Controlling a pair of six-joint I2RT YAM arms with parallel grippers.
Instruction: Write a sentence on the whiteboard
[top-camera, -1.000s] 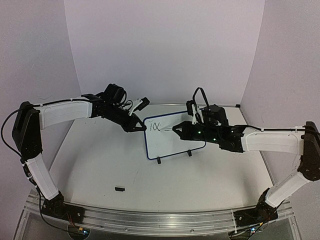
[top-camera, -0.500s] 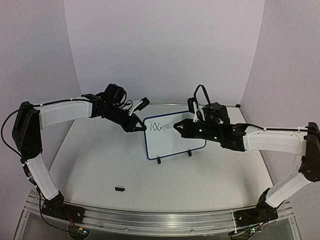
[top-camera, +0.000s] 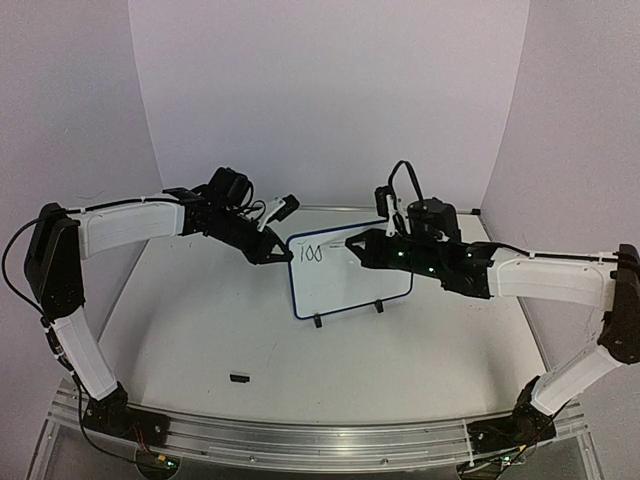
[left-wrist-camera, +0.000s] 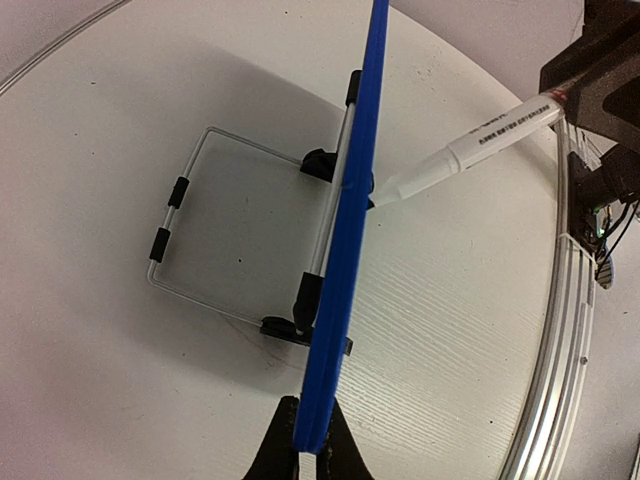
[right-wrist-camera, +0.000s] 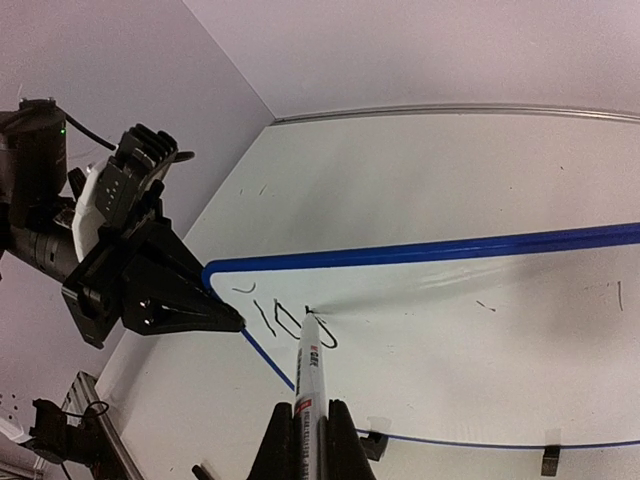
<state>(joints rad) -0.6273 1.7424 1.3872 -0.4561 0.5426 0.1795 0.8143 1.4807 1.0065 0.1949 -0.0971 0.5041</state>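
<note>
The whiteboard (top-camera: 350, 285) stands upright on two black feet mid-table. My left gripper (top-camera: 277, 256) is shut on its left blue rim (left-wrist-camera: 350, 220), which passes between the black fingertips (left-wrist-camera: 283, 462). My right gripper (top-camera: 362, 249) is shut on a black-and-white marker pen (right-wrist-camera: 309, 372). The pen's tip touches the board's upper left, at the end of the sentence (right-wrist-camera: 288, 322), which is a few black strokes. In the left wrist view the pen (left-wrist-camera: 480, 140) meets the board from the right, and the wire stand (left-wrist-camera: 240, 230) shows behind the board.
A small black cap (top-camera: 238, 378) lies on the table near the front left. An aluminium rail (top-camera: 300, 440) runs along the near edge with both arm bases on it. Pale walls close in the back and both sides.
My right gripper has carried the pen up and slightly right along the board's top left, and the third letter has gained a stroke. The left gripper and the board have stayed put.
</note>
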